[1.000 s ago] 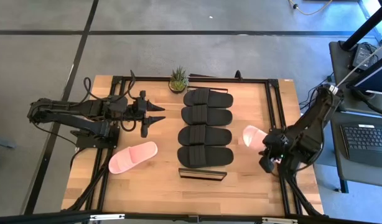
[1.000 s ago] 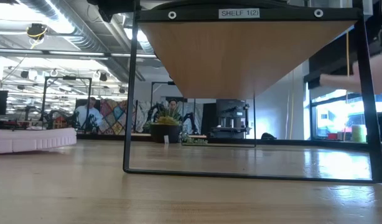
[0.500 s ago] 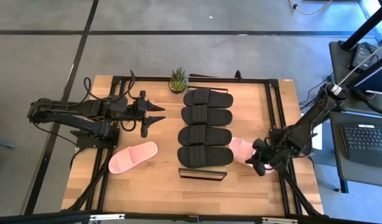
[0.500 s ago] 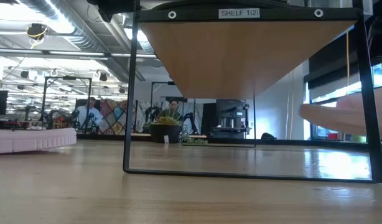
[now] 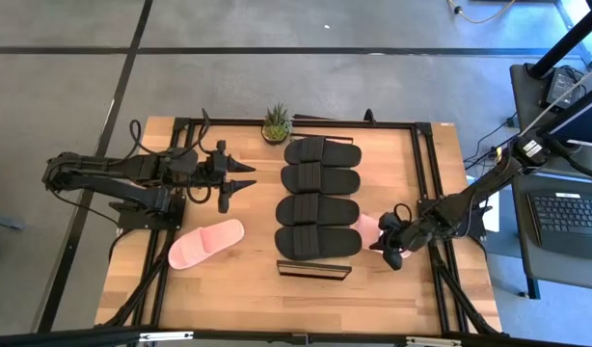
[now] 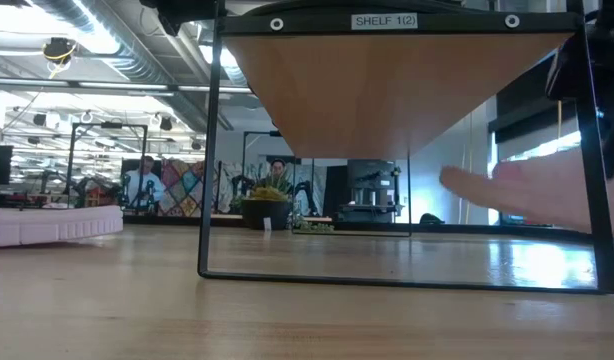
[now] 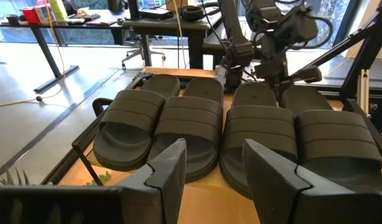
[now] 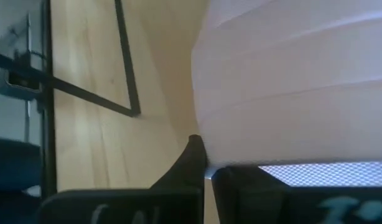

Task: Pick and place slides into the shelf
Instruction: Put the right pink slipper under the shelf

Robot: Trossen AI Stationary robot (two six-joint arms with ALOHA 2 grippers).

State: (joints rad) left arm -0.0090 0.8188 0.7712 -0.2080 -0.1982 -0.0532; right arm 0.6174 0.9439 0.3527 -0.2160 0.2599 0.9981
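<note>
On the left side of the table, the left gripper hovers with its fingers parted and nothing between them, pointing toward the shelf. Just below it in the high view, a pink slide lies on the tabletop, clear of the rack. In the middle, the shelf carries four black slides side by side on its top. At its right edge, the right gripper is clamped on the second pink slide, holding it with its tip under the shelf's top.

The low view alone shows the shelf's underside and frame, with the held slide raised off the table. The left wrist view shows the four black straps in a row.
</note>
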